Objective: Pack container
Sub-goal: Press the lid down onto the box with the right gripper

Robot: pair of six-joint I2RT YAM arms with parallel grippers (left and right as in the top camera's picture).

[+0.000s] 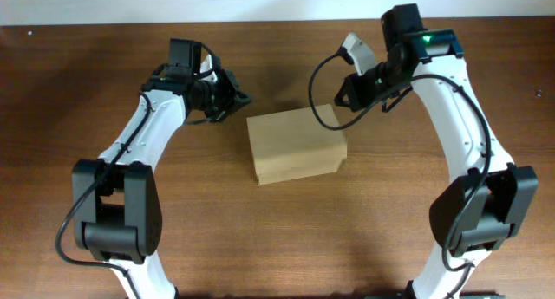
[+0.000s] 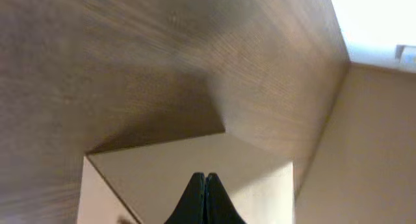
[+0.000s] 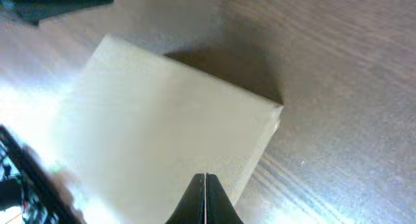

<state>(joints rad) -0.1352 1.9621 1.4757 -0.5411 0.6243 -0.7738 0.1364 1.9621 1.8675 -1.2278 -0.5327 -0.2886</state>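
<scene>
Where the overhead view places the left gripper (image 1: 236, 98) left of centre in the upper half of the frame, its fingers are pressed together with nothing between them; the left wrist view shows the same dark tips (image 2: 205, 185) meeting at the lower edge, above a corner of the box (image 2: 162, 169). The right gripper (image 1: 340, 97), right of centre in the upper half, is likewise pressed together and empty, and its tips (image 3: 205, 185) overlap the near edge of the box (image 3: 156, 120) in the right wrist view; contact cannot be judged. A black cable (image 1: 314, 89) loops beside this gripper. The box (image 1: 295, 143) lies at centre frame, lid down, between the two grippers and just below them. It rests on the brown wooden table (image 1: 260, 247), slightly turned.
</scene>
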